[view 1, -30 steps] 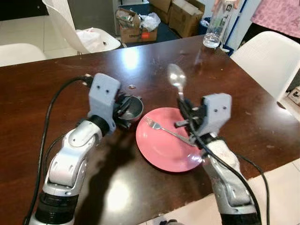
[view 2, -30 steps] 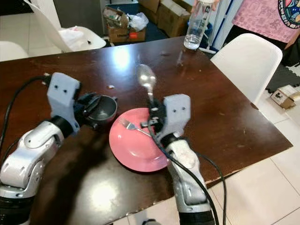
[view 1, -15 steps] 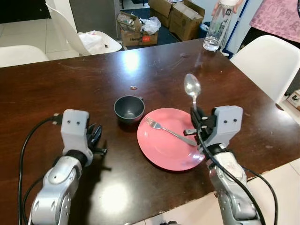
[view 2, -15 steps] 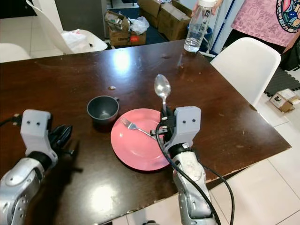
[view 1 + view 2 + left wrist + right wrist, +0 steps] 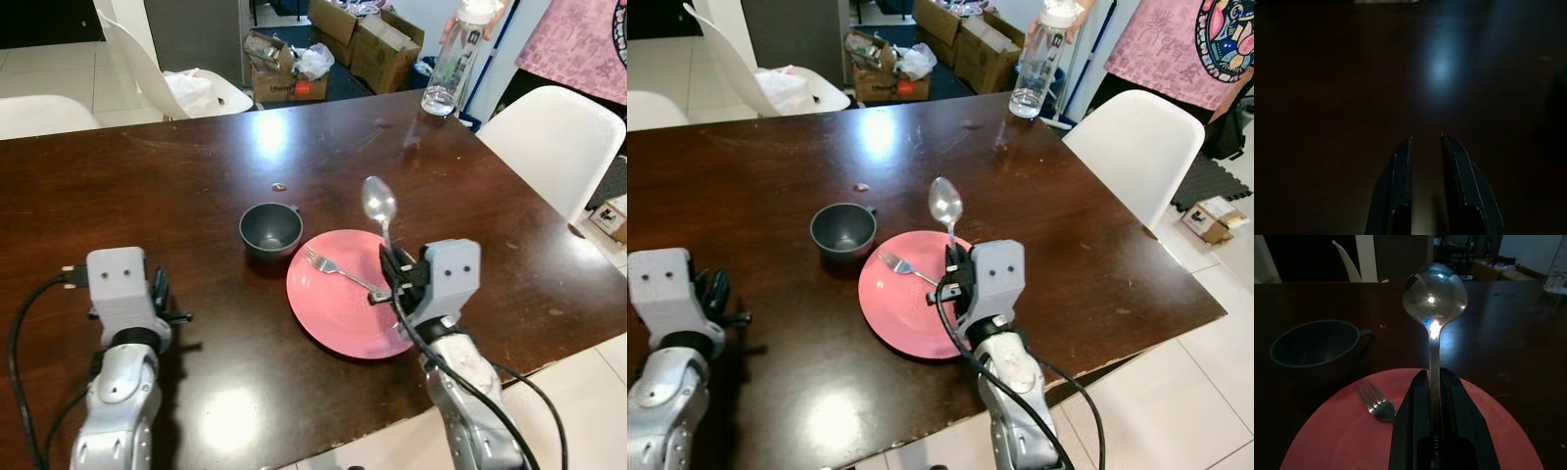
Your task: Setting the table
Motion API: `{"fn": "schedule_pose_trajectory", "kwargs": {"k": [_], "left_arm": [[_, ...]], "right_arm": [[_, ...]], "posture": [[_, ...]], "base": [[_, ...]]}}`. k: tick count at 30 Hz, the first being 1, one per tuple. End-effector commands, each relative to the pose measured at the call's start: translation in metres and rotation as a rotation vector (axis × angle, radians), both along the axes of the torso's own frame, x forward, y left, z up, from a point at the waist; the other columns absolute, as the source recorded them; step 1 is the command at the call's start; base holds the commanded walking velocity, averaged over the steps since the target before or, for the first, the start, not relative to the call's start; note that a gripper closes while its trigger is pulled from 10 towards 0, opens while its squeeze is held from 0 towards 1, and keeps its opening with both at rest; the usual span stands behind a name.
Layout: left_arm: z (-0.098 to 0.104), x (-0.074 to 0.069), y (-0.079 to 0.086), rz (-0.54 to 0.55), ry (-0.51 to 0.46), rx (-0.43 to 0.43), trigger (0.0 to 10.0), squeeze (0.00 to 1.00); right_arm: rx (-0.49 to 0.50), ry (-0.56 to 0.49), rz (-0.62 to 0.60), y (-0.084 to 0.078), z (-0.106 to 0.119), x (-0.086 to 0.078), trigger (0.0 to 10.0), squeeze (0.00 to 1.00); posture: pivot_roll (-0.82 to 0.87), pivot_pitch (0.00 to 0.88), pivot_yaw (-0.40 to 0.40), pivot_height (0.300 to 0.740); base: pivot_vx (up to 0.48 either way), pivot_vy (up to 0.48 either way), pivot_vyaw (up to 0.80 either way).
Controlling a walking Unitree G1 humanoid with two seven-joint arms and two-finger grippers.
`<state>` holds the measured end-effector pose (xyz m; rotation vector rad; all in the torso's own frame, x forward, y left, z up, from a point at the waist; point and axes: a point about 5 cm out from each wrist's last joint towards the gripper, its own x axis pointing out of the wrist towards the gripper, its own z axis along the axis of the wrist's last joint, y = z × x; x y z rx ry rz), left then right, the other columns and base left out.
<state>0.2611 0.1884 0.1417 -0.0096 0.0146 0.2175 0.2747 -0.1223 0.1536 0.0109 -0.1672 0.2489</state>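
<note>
A pink plate (image 5: 343,313) lies on the dark wooden table (image 5: 196,176), with a silver fork (image 5: 338,269) resting across it. A dark grey cup (image 5: 270,227) stands upright just beyond the plate's left rim. My right gripper (image 5: 389,272) hovers over the plate's right part, shut on a silver spoon (image 5: 1434,303) that it holds upright, bowl up. My left gripper (image 5: 160,294) is low over bare table near the front left, well apart from the cup. Its fingers (image 5: 1403,161) sit close together with nothing between them.
A clear water bottle (image 5: 449,61) stands at the table's far right corner, with a person's hand on its top. White chairs (image 5: 554,137) stand at the right and far left sides. Cardboard boxes (image 5: 377,39) lie on the floor beyond. A small crumb (image 5: 279,185) lies behind the cup.
My left gripper has let go of the cup and drawn back toward the front left. The cup now stands alone beside the plate. The right gripper still holds the spoon upright.
</note>
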Motion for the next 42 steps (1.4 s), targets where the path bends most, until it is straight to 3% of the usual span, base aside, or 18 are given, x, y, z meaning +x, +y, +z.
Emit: {"fn": "schedule_pose_trajectory", "kwargs": {"k": [1, 11, 42], "left_arm": [[-0.004, 0.001, -0.003, -0.007, 0.008, 0.006, 10.0, 0.0], [-0.001, 0.009, -0.013, -0.041, -0.021, -0.018, 10.0, 0.0], [-0.003, 0.008, -0.014, -0.057, -0.024, -0.016, 10.0, 0.0]], "right_arm": [[0.007, -0.003, 0.003, 0.001, -0.001, 0.001, 10.0, 0.0], [0.006, -0.013, 0.007, 0.003, 0.0, 0.007, 10.0, 0.0], [0.015, -0.003, -0.016, 0.003, -0.005, 0.008, 10.0, 0.0]], "posture": [[-0.05, 0.051, 0.012, 0.74], [-0.04, 0.046, 0.009, 0.74], [-0.04, 0.054, 0.017, 0.74]], "base": [[0.0, 0.0, 0.0], [0.0, 0.0, 0.0], [-0.288, 0.0, 0.0]]}}
